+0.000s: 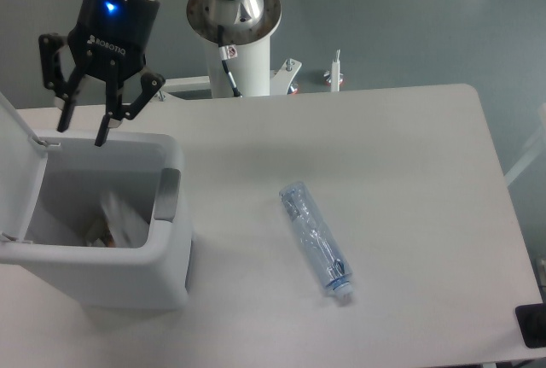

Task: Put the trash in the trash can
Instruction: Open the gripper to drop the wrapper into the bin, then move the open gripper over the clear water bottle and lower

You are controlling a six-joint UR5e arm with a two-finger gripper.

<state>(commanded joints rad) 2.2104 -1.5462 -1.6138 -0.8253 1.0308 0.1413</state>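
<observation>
Currently: your gripper [83,128] hangs over the bin [171,253], jaws apart, empty | packet [117,217] lies inside bin | bottle [316,241] on table [409,172], well apart from bin | half done; bottle left.

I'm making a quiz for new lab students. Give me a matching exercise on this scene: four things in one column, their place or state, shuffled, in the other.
Things:
1. packet
2. bottle
3. gripper
4. bin lid

Places or states:
A. lying on the table
B. flipped up
C. inside the bin
D. jaws open, above the bin's back rim

Pairs: 1-C, 2-A, 3-D, 4-B
</observation>
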